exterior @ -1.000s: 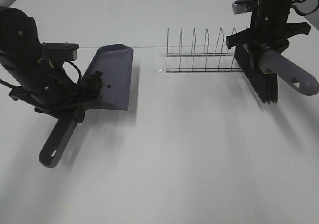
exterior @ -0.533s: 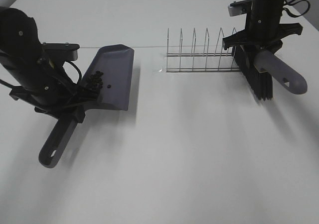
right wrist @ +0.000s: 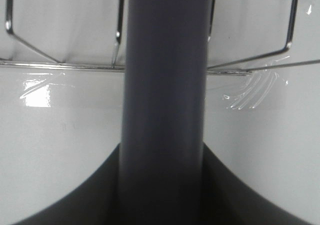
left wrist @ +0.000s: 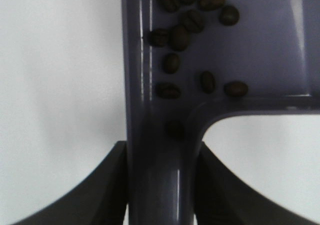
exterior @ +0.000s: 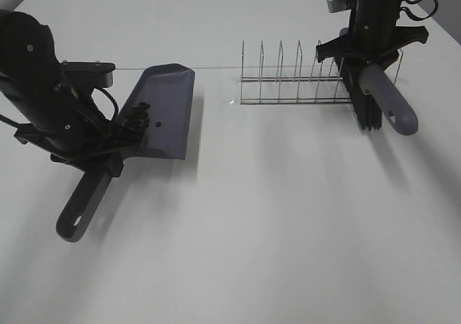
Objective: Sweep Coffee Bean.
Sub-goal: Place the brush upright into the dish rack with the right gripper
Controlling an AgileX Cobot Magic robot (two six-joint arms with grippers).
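The coffee beans (exterior: pixel 137 117) lie in a loose cluster at the rear of the grey dustpan (exterior: pixel 164 111), near its handle (exterior: pixel 81 209). They show close up in the left wrist view (left wrist: pixel 187 22). My left gripper (exterior: pixel 90 162) is shut on the dustpan handle (left wrist: pixel 162 185) and holds it over the table's left side. My right gripper (exterior: pixel 367 57) is shut on the grey handle (exterior: pixel 389 97) of the brush, whose black bristles (exterior: pixel 366 101) hang beside the right end of the wire rack (exterior: pixel 295 79). The brush handle fills the right wrist view (right wrist: pixel 165 85).
The wire dish rack stands at the back middle of the white table (exterior: pixel 274 216) and shows behind the brush handle in the right wrist view (right wrist: pixel 60 60). A patch of clear tape (right wrist: pixel 250 92) holds its foot to the table.
My right gripper has carried the brush left and toward the back, up against the right end of the rack. The left arm, dustpan and beans have not moved.
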